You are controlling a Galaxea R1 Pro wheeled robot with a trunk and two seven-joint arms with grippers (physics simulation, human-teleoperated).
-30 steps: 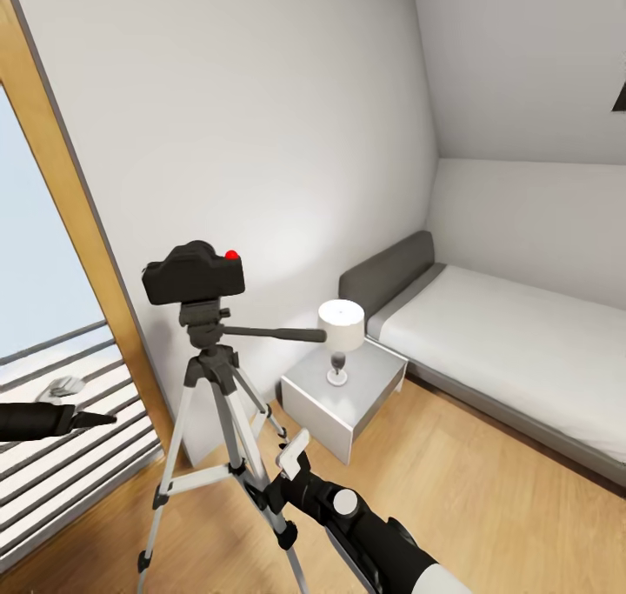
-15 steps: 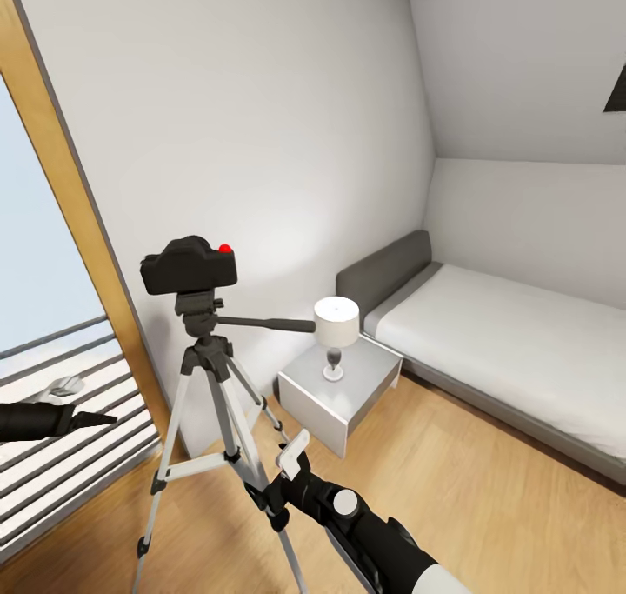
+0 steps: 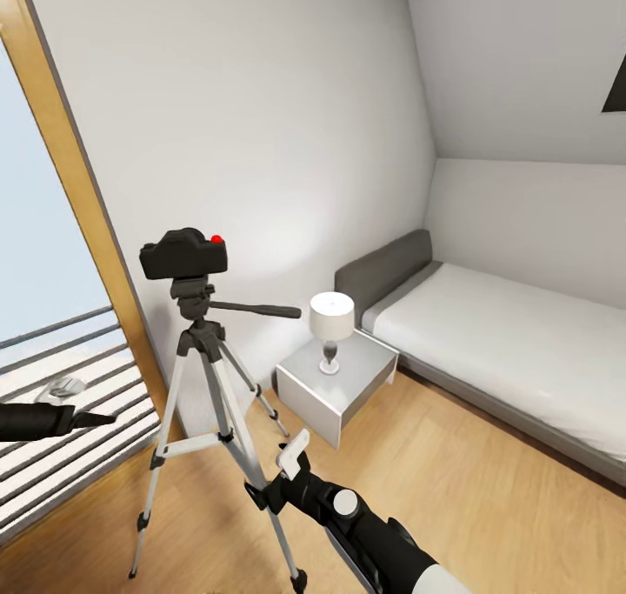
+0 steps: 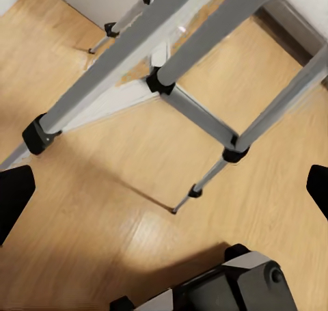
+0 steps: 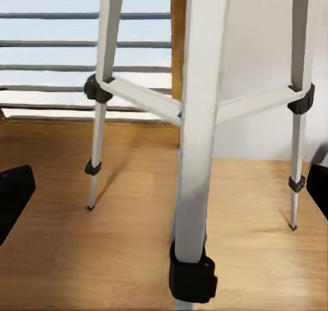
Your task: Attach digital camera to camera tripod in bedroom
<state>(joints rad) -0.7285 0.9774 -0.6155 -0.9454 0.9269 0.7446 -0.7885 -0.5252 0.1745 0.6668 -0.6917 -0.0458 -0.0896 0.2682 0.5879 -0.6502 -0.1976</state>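
The black digital camera (image 3: 183, 255), its red button on top, sits on the head of the camera tripod (image 3: 205, 359) near the window in the bedroom. The tripod's long black pan handle (image 3: 259, 309) points toward the lamp. My left gripper (image 3: 91, 419) hangs left of the tripod's legs, well below the camera. My right gripper (image 3: 283, 470) is low, just in front of the nearest leg. The left wrist view has the silver legs (image 4: 137, 58) from above, between wide-apart fingertips (image 4: 14, 196). A close leg (image 5: 198, 119) stands between the open fingers (image 5: 12, 191) in the right wrist view.
A grey bedside table (image 3: 304, 390) with a white lamp (image 3: 331, 320) stands right of the tripod, and the grey-framed bed (image 3: 513, 342) runs along the right wall. A wooden window frame (image 3: 78, 194) and slatted railing (image 3: 61, 455) are at left. Wooden floor (image 3: 452, 498) lies ahead.
The whole picture has shifted: the head camera has drawn back a little, so tripod, table and bed look slightly smaller and farther. Both arms hold the same pose in the picture.
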